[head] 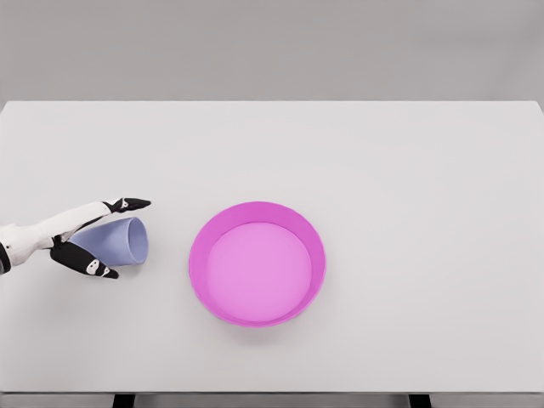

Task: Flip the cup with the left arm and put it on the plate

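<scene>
You are looking at a bright, evenly lit render with soft light from above and no harsh glare anywhere. The white bench [357, 153] reads as flat pale grey with hardly any gradient. Shadows are faint: you see only a thin soft one under the pink plate [257, 263] along its lower rim, and a slight one beneath the cup [119, 241]. Edges stay crisp across the frame, with no blur and straight bench edges to the corners.
</scene>
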### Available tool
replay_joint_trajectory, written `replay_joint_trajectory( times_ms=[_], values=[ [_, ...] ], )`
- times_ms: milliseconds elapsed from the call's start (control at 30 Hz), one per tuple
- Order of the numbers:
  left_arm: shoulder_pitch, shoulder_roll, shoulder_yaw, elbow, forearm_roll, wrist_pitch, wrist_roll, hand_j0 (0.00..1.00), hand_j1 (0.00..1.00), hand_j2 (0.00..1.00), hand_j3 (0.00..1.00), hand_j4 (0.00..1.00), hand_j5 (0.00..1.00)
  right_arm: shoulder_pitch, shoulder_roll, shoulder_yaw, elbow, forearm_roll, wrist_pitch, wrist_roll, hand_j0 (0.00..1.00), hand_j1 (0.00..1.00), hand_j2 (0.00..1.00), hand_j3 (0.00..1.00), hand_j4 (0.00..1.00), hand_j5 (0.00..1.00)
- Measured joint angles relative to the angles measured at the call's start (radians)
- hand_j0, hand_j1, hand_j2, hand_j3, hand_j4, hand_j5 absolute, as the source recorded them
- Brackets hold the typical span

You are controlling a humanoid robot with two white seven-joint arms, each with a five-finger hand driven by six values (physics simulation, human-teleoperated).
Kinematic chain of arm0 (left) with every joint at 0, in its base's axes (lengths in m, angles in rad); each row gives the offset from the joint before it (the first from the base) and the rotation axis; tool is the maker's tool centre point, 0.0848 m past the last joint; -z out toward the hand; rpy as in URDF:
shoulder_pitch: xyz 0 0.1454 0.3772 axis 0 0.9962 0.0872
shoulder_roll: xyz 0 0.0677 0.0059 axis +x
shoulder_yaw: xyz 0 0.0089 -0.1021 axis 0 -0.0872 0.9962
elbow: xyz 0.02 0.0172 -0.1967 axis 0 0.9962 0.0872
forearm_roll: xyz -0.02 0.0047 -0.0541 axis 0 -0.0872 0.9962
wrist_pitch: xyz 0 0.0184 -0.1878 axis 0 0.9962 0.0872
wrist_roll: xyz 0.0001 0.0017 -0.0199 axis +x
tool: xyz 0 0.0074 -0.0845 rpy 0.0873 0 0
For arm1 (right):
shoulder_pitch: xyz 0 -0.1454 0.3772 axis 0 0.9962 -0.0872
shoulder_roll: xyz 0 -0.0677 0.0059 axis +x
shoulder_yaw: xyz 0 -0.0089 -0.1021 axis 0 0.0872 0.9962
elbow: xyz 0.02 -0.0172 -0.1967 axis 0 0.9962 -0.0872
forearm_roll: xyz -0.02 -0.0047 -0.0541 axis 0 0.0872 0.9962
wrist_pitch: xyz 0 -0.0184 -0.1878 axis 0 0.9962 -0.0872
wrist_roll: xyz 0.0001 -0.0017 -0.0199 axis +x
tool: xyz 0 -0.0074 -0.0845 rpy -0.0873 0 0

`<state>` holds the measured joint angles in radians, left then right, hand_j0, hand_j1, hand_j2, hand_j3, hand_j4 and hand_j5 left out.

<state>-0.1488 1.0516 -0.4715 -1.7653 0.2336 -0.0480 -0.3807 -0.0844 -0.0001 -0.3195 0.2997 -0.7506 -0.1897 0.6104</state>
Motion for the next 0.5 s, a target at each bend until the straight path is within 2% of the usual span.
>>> replay_joint_trajectory(
  times_ms=[400, 500],
  values=[
    [-0.003, -0.014, 0.000, 0.000, -0.040, 0.016, -0.015, 1.00, 1.00, 1.00, 1.00, 1.00, 1.00, 0.000, 0.000, 0.000, 0.000, 0.000, 0.000, 0.000, 1.00, 1.00, 1.00, 1.00, 1.00, 1.00],
    [-0.002, -0.023, 0.000, 0.000, -0.042, 0.016, -0.014, 0.86, 0.86, 0.86, 0.86, 0.86, 0.86, 0.000, 0.000, 0.000, 0.000, 0.000, 0.000, 0.000, 1.00, 1.00, 1.00, 1.00, 1.00, 1.00]
  ],
)
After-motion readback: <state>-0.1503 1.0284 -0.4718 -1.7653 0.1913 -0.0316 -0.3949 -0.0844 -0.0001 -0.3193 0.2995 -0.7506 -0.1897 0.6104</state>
